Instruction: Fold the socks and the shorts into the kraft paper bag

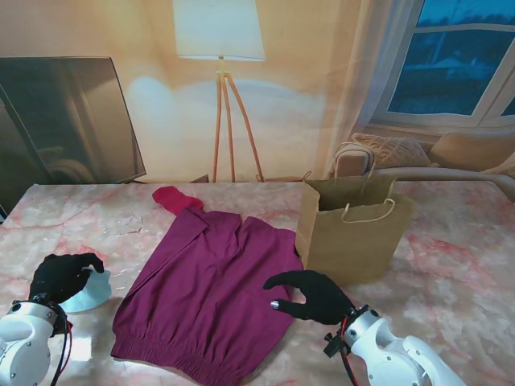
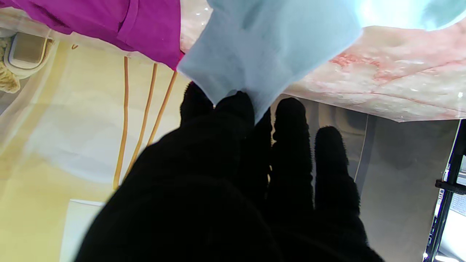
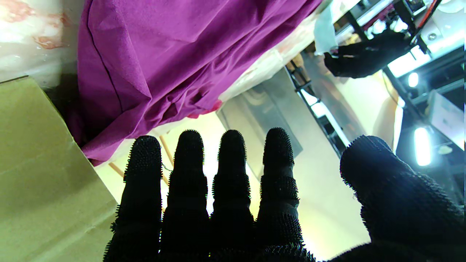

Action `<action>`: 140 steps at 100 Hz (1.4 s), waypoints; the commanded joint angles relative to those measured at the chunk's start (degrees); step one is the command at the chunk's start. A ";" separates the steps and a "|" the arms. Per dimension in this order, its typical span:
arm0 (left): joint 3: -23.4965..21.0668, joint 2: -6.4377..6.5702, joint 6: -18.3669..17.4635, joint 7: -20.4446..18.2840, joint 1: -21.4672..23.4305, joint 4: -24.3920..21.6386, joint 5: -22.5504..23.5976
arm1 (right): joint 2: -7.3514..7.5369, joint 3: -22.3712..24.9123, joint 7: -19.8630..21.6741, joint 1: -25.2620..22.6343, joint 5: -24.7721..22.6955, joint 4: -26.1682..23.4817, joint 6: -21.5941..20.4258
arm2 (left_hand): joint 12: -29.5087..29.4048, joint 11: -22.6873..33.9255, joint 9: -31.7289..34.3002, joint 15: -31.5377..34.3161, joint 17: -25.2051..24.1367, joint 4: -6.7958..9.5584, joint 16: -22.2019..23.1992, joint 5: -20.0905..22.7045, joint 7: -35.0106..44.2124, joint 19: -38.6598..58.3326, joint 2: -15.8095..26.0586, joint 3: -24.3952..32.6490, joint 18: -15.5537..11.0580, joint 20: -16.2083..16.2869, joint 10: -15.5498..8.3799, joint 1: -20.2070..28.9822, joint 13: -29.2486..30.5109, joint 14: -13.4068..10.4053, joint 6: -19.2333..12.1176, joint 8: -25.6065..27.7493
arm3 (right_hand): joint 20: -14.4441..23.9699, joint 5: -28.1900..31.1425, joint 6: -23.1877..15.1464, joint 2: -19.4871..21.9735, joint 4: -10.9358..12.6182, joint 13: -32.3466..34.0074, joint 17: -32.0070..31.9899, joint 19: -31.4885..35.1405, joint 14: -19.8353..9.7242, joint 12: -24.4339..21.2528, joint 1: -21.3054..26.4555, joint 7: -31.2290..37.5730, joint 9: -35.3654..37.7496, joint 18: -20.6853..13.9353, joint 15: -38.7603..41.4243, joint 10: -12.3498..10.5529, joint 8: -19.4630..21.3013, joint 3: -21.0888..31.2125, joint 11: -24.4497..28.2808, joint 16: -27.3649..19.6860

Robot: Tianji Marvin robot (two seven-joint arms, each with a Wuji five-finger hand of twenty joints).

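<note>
Left hand (image 1: 63, 276), black-gloved, at the near left of the bench (image 1: 459, 257). Fingers closed on a pale blue sock (image 1: 90, 291); in the left wrist view the cloth (image 2: 265, 47) runs out from between the fingertips (image 2: 236, 105) and spreads toward the marble top. In the stand view the sock sits partly under the hand, just left of the shorts' waistband end.

Right hand (image 1: 315, 294) hovers at the right edge of the magenta shorts (image 1: 205, 289), fingers straight and spread, holding nothing. Right wrist view confirms: four fingers (image 3: 233, 163) apart, thumb well off to the side, no cloth between them. Whether the fingertips touch the fabric, cannot tell.

Shorts lie flat in the middle of the bench, elastic waistband nearer to me, legs reaching farther away. Their far right edge touches the foot of the kraft paper bag (image 1: 354, 233).

Bag stands upright and open, right of the shorts and just beyond the right hand, twine handles up.

A red sock (image 1: 177, 199) lies at the far tip of the shorts, touching or slightly under them.

Beyond the bench: a floor lamp (image 1: 221, 48) on wooden tripod legs, and a dark screen (image 1: 68, 117) at far left.
</note>
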 commanded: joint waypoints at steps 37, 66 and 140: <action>-0.13 -1.32 0.66 1.49 -0.21 -3.02 -3.72 | -0.25 -0.20 -0.05 -0.06 0.08 0.24 -0.38 | 2.98 1.03 5.90 1.05 1.65 -0.08 -5.11 3.92 -1.58 4.23 -3.20 8.40 2.03 2.33 -9.19 0.34 3.53 -0.28 -2.21 -1.22 | 1.89 0.68 -2.05 1.07 3.03 0.44 -0.17 1.56 0.39 0.74 -0.46 0.96 1.28 0.12 0.74 0.32 0.80 -1.15 0.82 1.24; 3.37 -2.02 1.41 6.44 -7.43 4.29 -5.90 | -0.21 -0.27 0.16 0.33 0.10 0.61 -0.48 | -4.31 -2.56 8.84 -3.21 -6.01 0.90 -6.98 5.80 -0.86 0.15 -5.45 10.68 2.45 4.55 -16.40 -2.31 -1.49 -3.54 -7.28 -3.99 | 1.88 0.70 -2.10 1.08 3.05 0.48 -0.16 1.53 0.42 0.75 -0.38 0.96 1.34 0.07 0.74 0.46 0.79 -1.07 0.86 1.27; 3.88 -1.05 -1.02 1.90 -14.40 15.68 -9.00 | -0.13 -3.74 2.35 4.59 2.31 3.14 1.94 | -16.89 -2.36 13.55 3.35 -10.09 0.59 -0.52 4.46 -10.66 -2.56 -10.80 14.53 -0.24 6.19 -24.06 -7.04 -0.16 -6.25 -6.04 -11.77 | 1.85 0.90 -1.94 1.15 3.03 0.43 -0.25 1.51 0.51 0.79 -0.40 1.06 1.38 0.02 0.75 0.44 0.81 -0.99 0.95 1.30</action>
